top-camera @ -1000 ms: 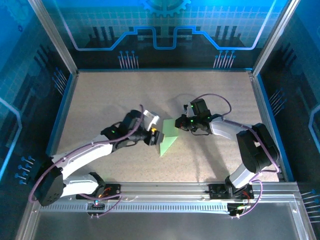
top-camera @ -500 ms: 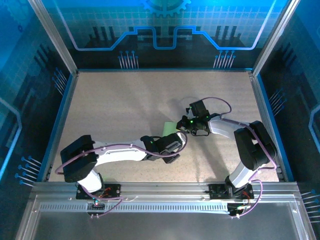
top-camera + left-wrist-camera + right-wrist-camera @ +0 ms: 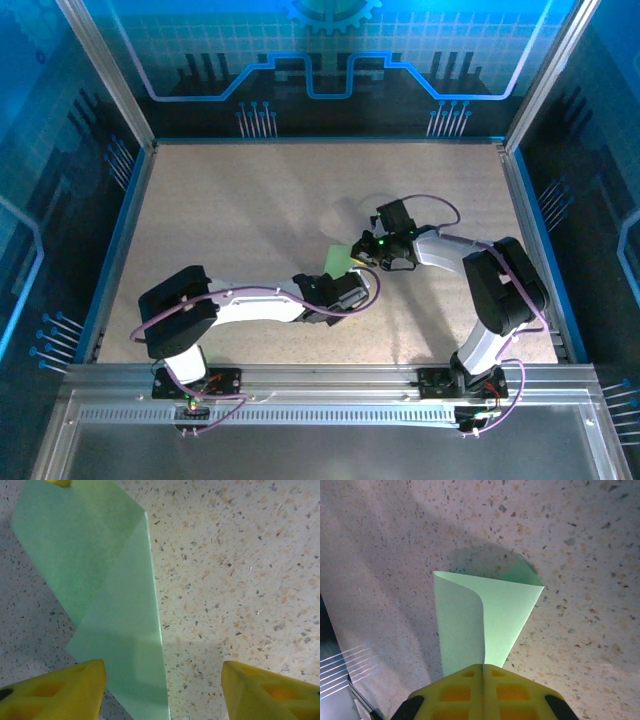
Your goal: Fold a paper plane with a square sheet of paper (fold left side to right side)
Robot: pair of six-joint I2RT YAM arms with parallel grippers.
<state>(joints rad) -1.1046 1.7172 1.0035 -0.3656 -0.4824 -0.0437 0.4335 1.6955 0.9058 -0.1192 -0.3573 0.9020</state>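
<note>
The pale green sheet of paper [image 3: 338,258] lies mid-table, folded over into a narrow pointed shape. In the left wrist view the paper [image 3: 100,580] is folded over with a straight right edge. My left gripper [image 3: 162,690] hovers open above it, the left fingertip [image 3: 55,690] over the paper and the right one over bare table. My right gripper [image 3: 482,677] is shut on the paper [image 3: 490,615], whose upper layer curls up from the jaws. In the top view the left gripper [image 3: 350,287] is at the paper's near end and the right gripper [image 3: 363,254] at its right side.
The speckled tabletop [image 3: 230,200] is bounded by a blue rim [image 3: 125,225] and metal frame posts. The left arm [image 3: 250,305] stretches across the near part of the table. The right arm [image 3: 495,290] stands folded at the right.
My left arm has swung from the paper's left side round to its near end, the gripper now above the paper. The right gripper stayed shut on the paper, shifting only slightly.
</note>
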